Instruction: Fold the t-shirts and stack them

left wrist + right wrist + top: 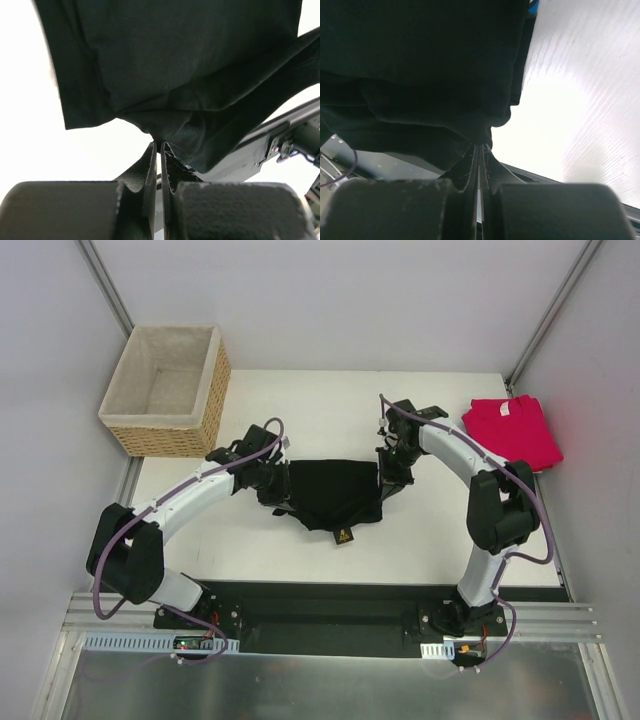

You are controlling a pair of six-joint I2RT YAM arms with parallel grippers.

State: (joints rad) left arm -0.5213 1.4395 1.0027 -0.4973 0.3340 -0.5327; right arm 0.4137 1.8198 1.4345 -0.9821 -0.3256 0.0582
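A black t-shirt (335, 493) hangs stretched between my two grippers over the middle of the table, its gold print showing at the front edge. My left gripper (283, 490) pinches its left edge, and in the left wrist view the jaws (160, 145) are shut on the black cloth (175, 75). At the shirt's right edge my right gripper (385, 480) holds a fold; the right wrist view shows it (481, 145) shut on the dark fabric (420, 75). The pinkish-red t-shirt (512, 430) lies folded at the table's far right, apart from both grippers.
A woven wicker basket (168, 390) with pale lining stands at the back left, partly off the table. The white table (330, 400) ends at a black rail by the arm bases. Grey walls close in on both sides.
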